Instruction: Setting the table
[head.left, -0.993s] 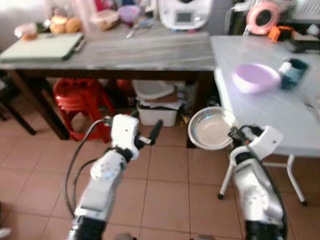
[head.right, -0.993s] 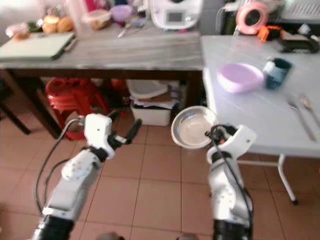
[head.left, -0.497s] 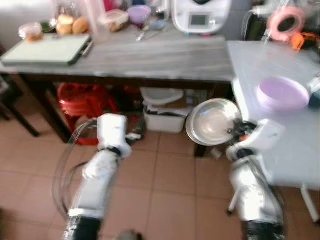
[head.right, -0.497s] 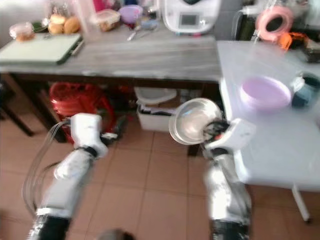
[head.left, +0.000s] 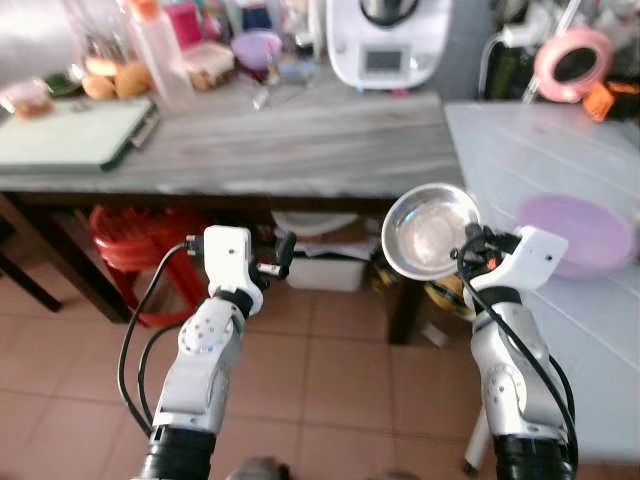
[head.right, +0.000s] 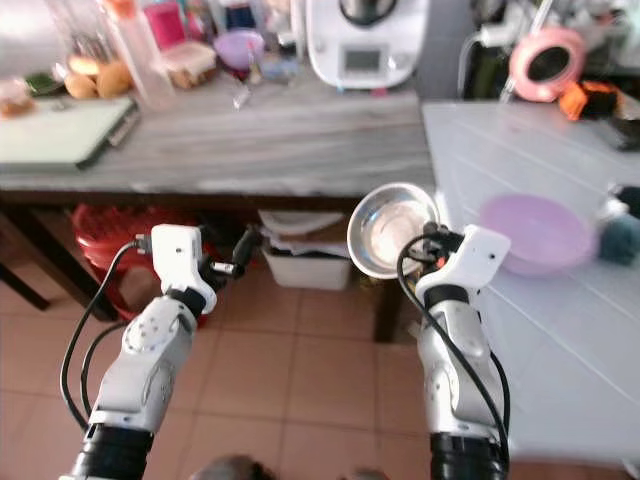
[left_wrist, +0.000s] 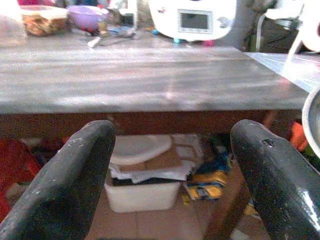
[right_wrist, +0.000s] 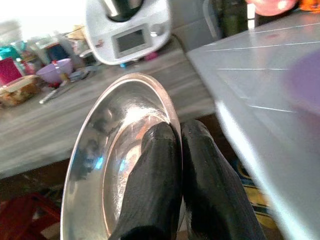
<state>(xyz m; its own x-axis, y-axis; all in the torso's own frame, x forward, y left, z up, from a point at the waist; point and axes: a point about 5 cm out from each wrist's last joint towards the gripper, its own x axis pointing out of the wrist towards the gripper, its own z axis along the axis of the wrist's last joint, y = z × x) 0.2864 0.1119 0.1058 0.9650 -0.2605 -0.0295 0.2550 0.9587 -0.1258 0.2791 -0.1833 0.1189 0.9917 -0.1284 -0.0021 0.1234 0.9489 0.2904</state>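
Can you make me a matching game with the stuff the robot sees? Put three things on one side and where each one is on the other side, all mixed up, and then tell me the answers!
Things:
1. metal bowl
2. purple bowl
3. cutting board

Places:
A. lying on the grey counter, far to the robot's left
B. held up by its rim in the right gripper
C. sitting on the white table

Right pairs: 1-B, 2-C, 3-A
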